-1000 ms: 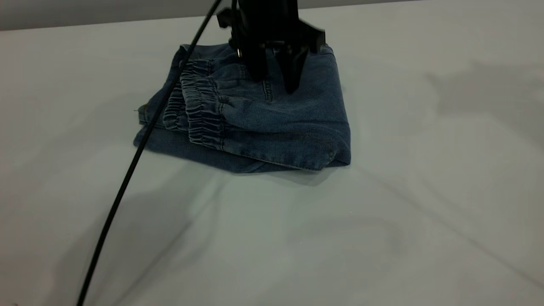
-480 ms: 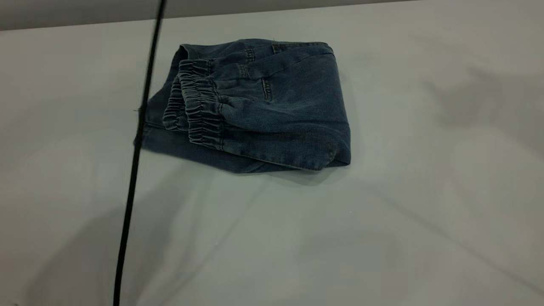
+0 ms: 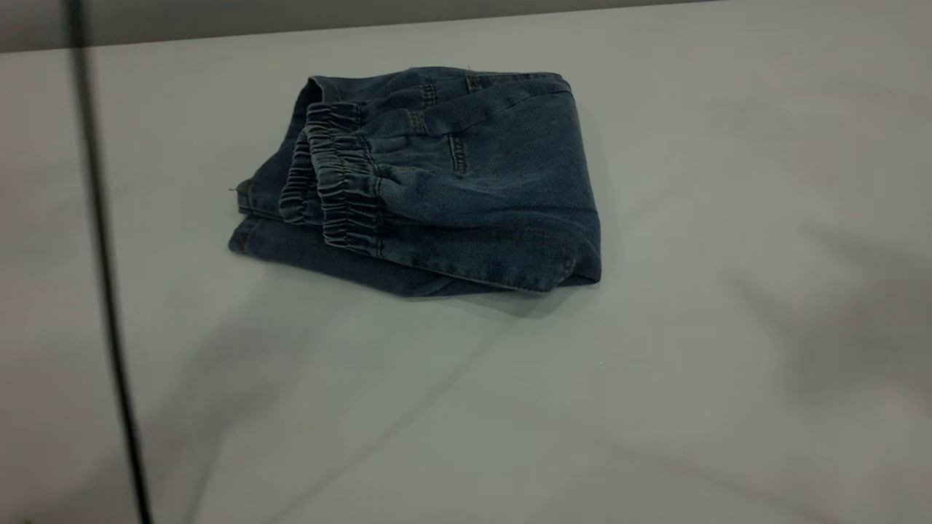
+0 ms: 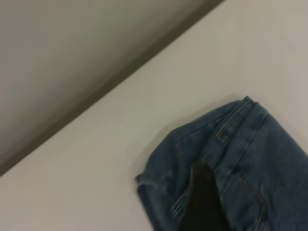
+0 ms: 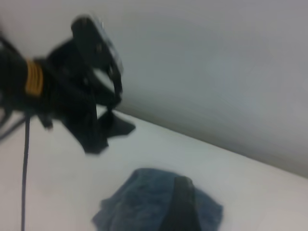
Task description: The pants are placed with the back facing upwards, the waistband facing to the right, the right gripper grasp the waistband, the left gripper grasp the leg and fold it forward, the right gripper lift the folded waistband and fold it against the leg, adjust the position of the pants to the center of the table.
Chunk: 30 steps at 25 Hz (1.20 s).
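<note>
The blue denim pants [image 3: 444, 182] lie folded into a compact bundle on the white table [image 3: 655, 378], a little left of the middle and toward the far edge. Gathered elastic bands [image 3: 342, 189] rest on top at the bundle's left side. Neither gripper shows in the exterior view. In the right wrist view my left gripper [image 5: 108, 137] hangs in the air beyond the pants [image 5: 139, 202], open and empty. One of its fingers [image 4: 202, 202] shows dark over the pants [image 4: 250, 159] in the left wrist view. A dark part of my right gripper [image 5: 180, 207] shows above the bundle.
A black cable [image 3: 102, 255] hangs down across the left side of the exterior view, clear of the pants. The table's far edge [image 3: 466, 18] runs just behind the bundle. Bare table spreads in front and to the right.
The open gripper that stood over the pants a second ago has lifted out of the exterior view. Its cable has swung far to the left. The pants have not moved.
</note>
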### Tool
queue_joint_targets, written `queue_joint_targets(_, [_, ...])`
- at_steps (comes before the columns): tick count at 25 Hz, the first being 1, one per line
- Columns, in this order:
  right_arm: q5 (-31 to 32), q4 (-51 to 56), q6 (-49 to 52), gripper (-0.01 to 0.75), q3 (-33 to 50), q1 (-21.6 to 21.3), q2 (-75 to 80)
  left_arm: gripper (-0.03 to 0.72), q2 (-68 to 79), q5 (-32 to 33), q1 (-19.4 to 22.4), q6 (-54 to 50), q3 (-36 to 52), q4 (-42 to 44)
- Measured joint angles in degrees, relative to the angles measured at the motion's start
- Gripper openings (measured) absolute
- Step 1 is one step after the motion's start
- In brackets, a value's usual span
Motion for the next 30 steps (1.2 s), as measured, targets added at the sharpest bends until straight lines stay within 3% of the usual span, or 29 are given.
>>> queue_joint_targets(21, [-0.1,4.1,0.0,0.528,45.3,1.2,-46.7,0.476,-68.9,0.0,-0.1,-7.6,51.1,-5.0])
queue_joint_targets(30, [-4.4,0.8,-4.7,0.528,63.1,1.2,-64.6,0.476,-92.2,0.0,-0.1,-11.5,71.9,-5.1])
